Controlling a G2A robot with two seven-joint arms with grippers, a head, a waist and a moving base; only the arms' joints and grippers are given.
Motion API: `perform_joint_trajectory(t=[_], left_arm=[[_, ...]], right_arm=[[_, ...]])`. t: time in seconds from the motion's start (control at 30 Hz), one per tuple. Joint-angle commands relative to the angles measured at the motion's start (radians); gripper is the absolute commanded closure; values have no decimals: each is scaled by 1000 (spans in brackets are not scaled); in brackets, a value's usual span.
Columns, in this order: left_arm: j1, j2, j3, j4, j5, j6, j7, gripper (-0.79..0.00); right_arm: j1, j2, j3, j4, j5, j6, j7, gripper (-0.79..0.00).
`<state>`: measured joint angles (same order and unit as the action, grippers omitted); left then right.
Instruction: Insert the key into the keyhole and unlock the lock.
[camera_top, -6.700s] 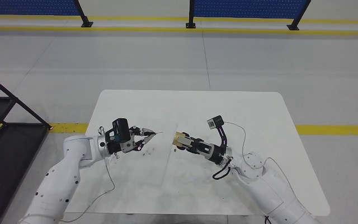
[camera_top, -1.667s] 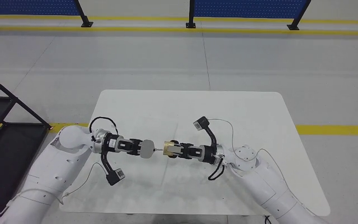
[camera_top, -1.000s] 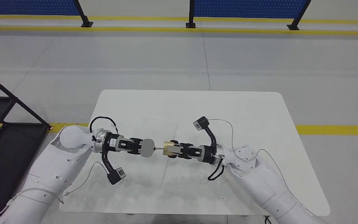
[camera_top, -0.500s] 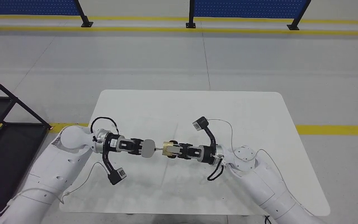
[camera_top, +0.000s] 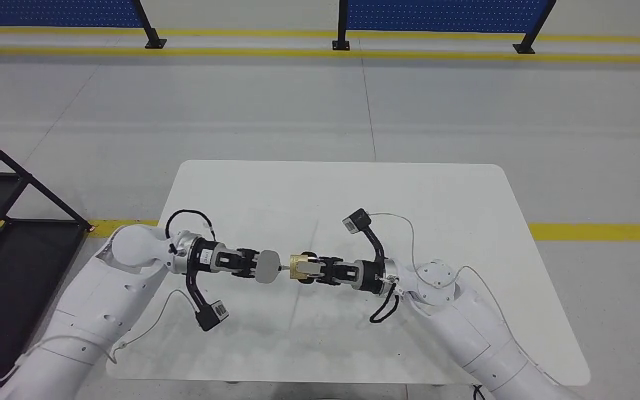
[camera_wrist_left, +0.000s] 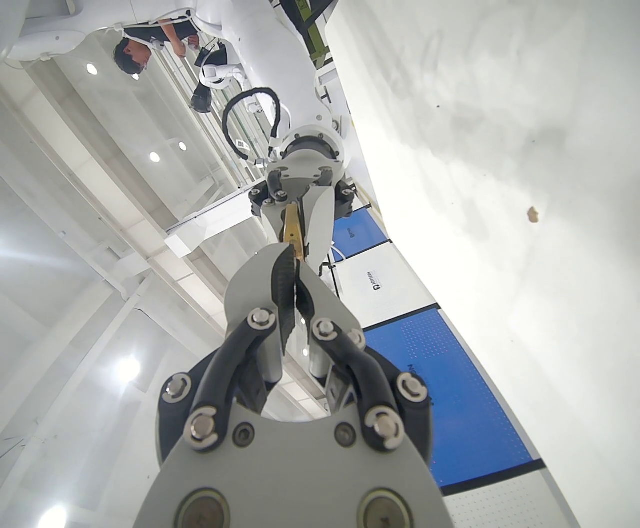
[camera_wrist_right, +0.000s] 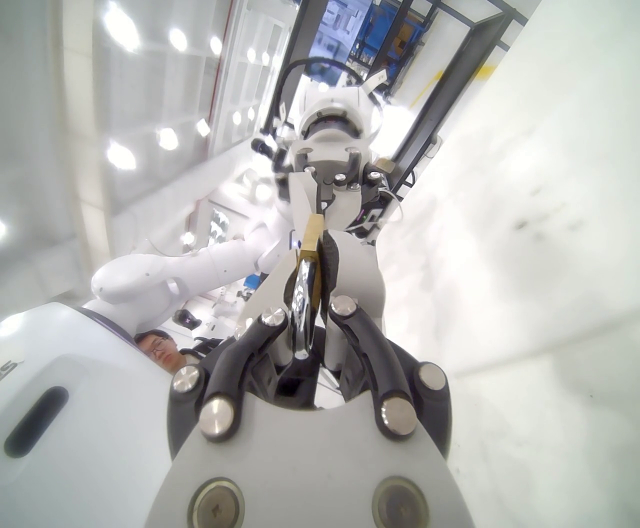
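We note left jaws, gripping key, closed gap onto lock clenched in right jaws; insertion likely underway.

Pinched shut, left end effector holds key to brass lock held by right end effector.

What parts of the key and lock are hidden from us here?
The small metal key: left wrist view, the shut left gripper covers it.
The keyhole: top view, too small where the key meets the brass padlock.
The silver shackle: right wrist view, the right gripper hides whether it is open.
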<state>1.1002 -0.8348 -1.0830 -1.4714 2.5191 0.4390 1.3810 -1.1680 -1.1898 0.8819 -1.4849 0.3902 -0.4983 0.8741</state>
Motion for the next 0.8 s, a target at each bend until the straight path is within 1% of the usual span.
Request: perform_joint_trajectory(t=[0.0,0.77], left_arm=[[-3,-1,3,0,-2,0,0,0],[-24,-12,38,13,2,9,-9,0]], right_arm=[[0,0,0,0,0,0,0,0],[0,0,0,0,0,0,0,0]])
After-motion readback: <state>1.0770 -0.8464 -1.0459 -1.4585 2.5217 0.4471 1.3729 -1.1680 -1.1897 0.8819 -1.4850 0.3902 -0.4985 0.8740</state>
